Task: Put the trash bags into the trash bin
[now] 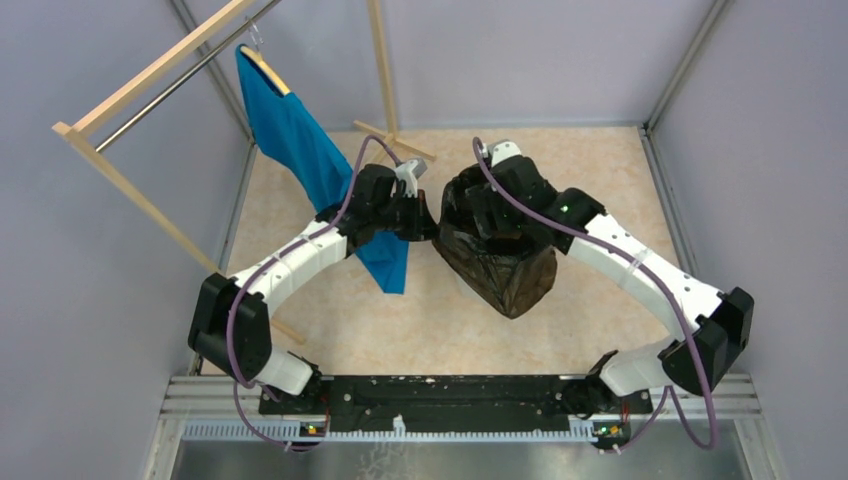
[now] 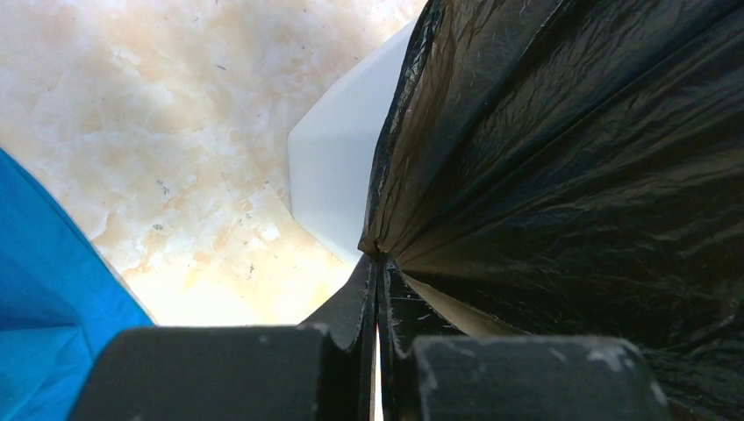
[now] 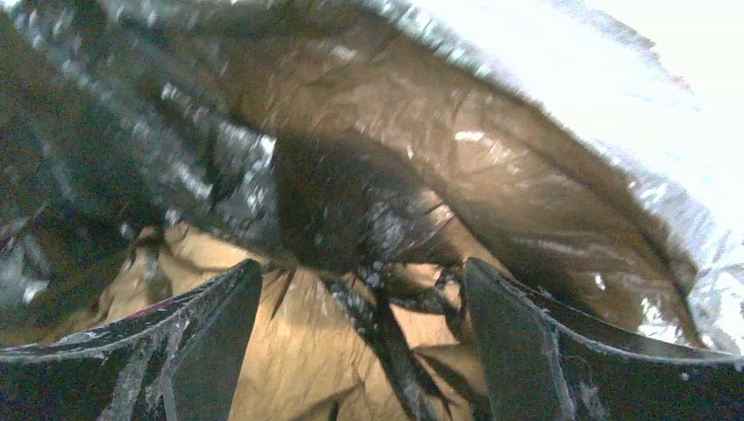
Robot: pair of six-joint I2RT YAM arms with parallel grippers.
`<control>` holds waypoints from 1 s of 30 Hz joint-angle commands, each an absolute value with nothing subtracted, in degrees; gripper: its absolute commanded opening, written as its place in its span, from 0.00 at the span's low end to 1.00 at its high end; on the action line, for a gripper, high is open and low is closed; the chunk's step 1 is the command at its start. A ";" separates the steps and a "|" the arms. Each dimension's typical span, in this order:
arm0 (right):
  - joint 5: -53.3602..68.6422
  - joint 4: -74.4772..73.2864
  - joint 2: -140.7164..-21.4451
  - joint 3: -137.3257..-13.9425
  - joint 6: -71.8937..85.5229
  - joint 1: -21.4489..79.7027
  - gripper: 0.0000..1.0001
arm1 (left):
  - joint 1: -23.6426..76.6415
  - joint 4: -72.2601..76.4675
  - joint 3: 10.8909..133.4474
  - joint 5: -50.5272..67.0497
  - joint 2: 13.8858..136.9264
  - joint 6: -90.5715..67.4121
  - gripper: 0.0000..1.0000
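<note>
The black trash bag point(image 1: 505, 265) hangs spread between my two grippers in the middle of the floor, draped over the trash bin. The frosted-white bin point(image 2: 338, 175) shows beside the bag in the left wrist view and is almost wholly hidden in the top view. My left gripper point(image 1: 425, 218) is shut on the bag's left edge, and the film point(image 2: 570, 158) fans out from its closed tips point(image 2: 379, 260). My right gripper point(image 1: 497, 225) reaches into the bag from above. Its jaws point(image 3: 361, 263) stand wide open, with crinkled brownish film point(image 3: 368, 175) in front of and between them.
A blue T-shirt point(image 1: 290, 130) hangs from a hanger on a wooden clothes rack point(image 1: 150, 75) at the back left, right behind my left arm; it also shows in the left wrist view point(image 2: 44, 307). Grey walls enclose the beige marbled floor point(image 1: 600, 170).
</note>
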State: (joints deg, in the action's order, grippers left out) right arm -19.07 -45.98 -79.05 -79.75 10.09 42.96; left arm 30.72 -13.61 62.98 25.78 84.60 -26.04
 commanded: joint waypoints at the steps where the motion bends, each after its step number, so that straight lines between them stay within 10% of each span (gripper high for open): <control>1: -27.35 -31.47 -79.57 -77.98 12.04 42.18 0.86 | 30.61 -11.70 62.56 26.68 83.41 -26.47 0.02; 30: -13.43 -37.69 -77.11 -70.42 11.85 41.22 0.89 | 30.67 -9.35 62.75 28.84 84.46 -28.25 0.00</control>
